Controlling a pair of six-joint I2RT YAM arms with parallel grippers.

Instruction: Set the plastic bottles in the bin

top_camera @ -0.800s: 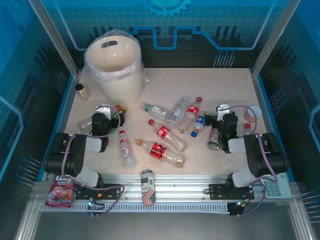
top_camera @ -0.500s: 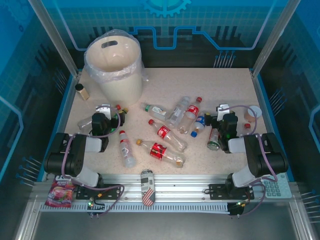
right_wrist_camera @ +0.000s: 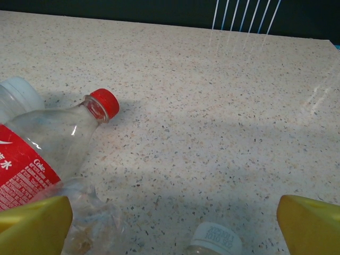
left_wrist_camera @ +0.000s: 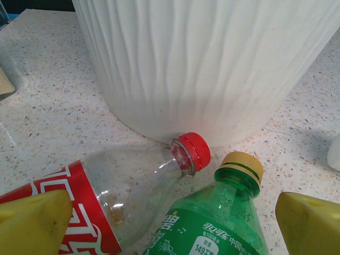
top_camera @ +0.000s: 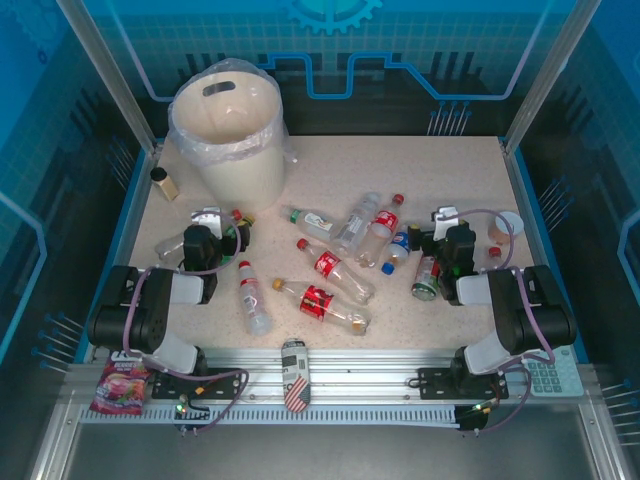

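Observation:
The cream bin [top_camera: 235,140] with its clear liner stands at the back left. Several clear plastic bottles [top_camera: 322,300] lie scattered over the middle of the table. My left gripper [top_camera: 207,238] is open, low over a green bottle [left_wrist_camera: 212,223] with a yellow cap and a red-labelled bottle [left_wrist_camera: 106,202] with a red cap. Both lie between its yellow fingertips [left_wrist_camera: 32,223], right against the bin wall [left_wrist_camera: 202,69]. My right gripper [top_camera: 452,245] is open over a white-capped bottle [right_wrist_camera: 215,239]. A red-labelled bottle [right_wrist_camera: 48,149] lies by its left finger.
A small brown jar [top_camera: 164,183] stands left of the bin. A paper cup [top_camera: 505,227] sits at the right edge. A patterned can [top_camera: 294,375] lies on the front rail, with a snack packet [top_camera: 120,385] at its left and a calculator [top_camera: 553,372] at its right.
Almost nothing: the bottle under my right gripper has shifted slightly to the left. Both arms stay where they were.

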